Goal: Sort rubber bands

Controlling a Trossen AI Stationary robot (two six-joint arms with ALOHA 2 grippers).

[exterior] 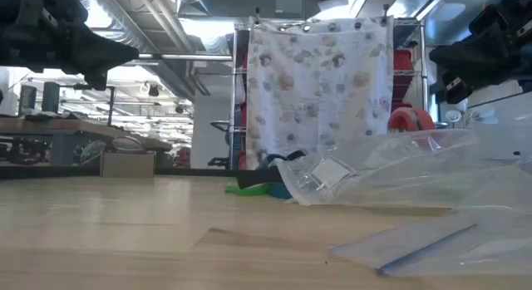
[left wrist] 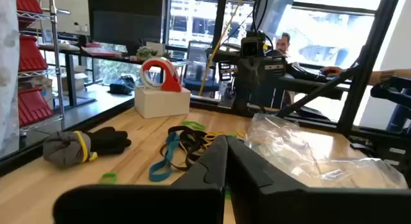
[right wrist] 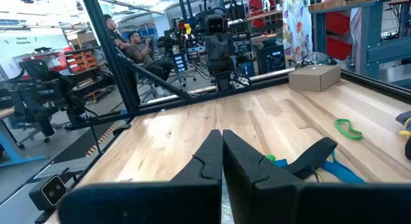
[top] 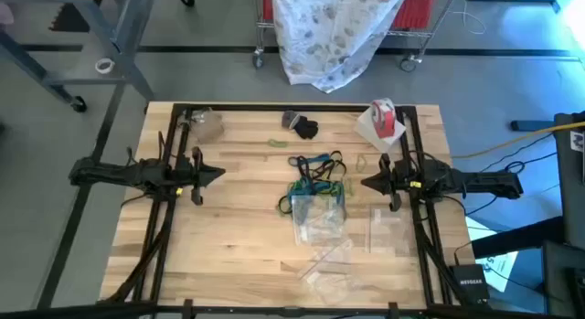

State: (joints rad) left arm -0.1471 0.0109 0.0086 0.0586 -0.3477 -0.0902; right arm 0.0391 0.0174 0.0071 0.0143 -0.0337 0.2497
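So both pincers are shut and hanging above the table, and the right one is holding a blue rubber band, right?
Not quite. The right pincer is shut but empty, as the right wrist view shows; the blue rubber band lies on the table. The left pincer is also shut above the table.

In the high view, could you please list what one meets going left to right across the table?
Left gripper → green rubber band → pile of rubber bands → right gripper → tape roll.

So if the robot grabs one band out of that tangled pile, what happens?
Probably floppy: the rubber bands lie as thin, limp loops. Others would likely drag along, since the loops overlap in a knot. The clear plastic bags touching the pile might shift too; they look very light.
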